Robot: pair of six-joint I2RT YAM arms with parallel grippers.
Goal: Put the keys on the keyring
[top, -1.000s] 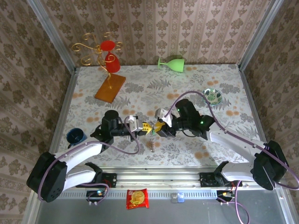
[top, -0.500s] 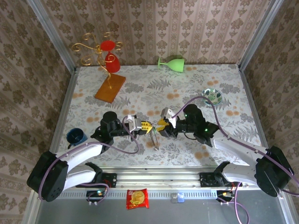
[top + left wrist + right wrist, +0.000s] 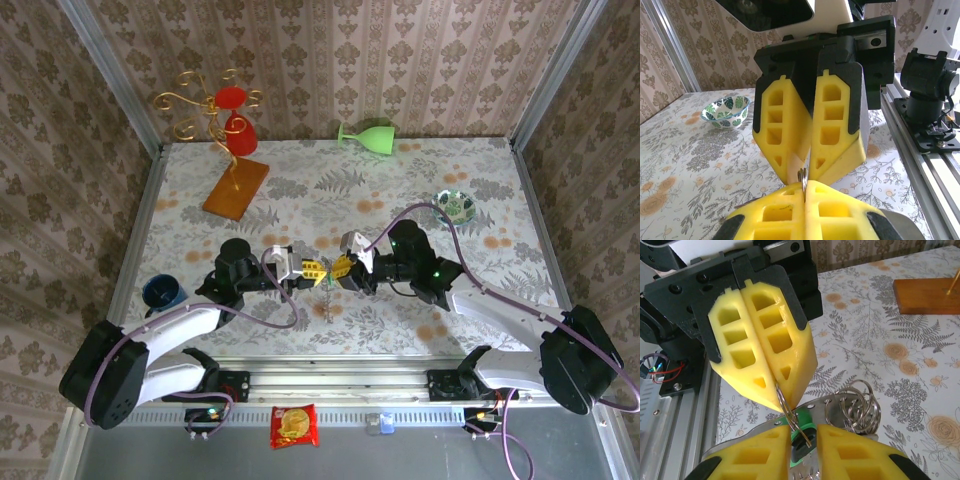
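Note:
My left gripper (image 3: 805, 184) is shut on the thin metal keyring (image 3: 803, 179), which stands edge-on between its yellow pads. Tip to tip with it over the table's near middle are the left gripper (image 3: 311, 270) and right gripper (image 3: 340, 268). In the right wrist view the keyring (image 3: 784, 399) runs from the left gripper's fingers (image 3: 760, 340) down to the green key head (image 3: 802, 437). The right gripper (image 3: 804, 434) sits narrowly apart, with a pad against each side of that green head. A silver holed plate with several split rings (image 3: 854, 407) hangs behind it. The bunch dangles below (image 3: 325, 300).
A patterned bowl (image 3: 457, 205) sits at the right, a green goblet (image 3: 368, 136) lies at the back, a gold stand on a wooden base (image 3: 236, 185) holds a red cup back left. A blue cup (image 3: 162, 292) is near the left wall. A snack packet (image 3: 295, 425) lies on the front rail.
The right gripper's jaws have narrowed around the green key head and it has shifted slightly left toward the left gripper. The hanging bunch swung and settled. The left gripper has stayed shut.

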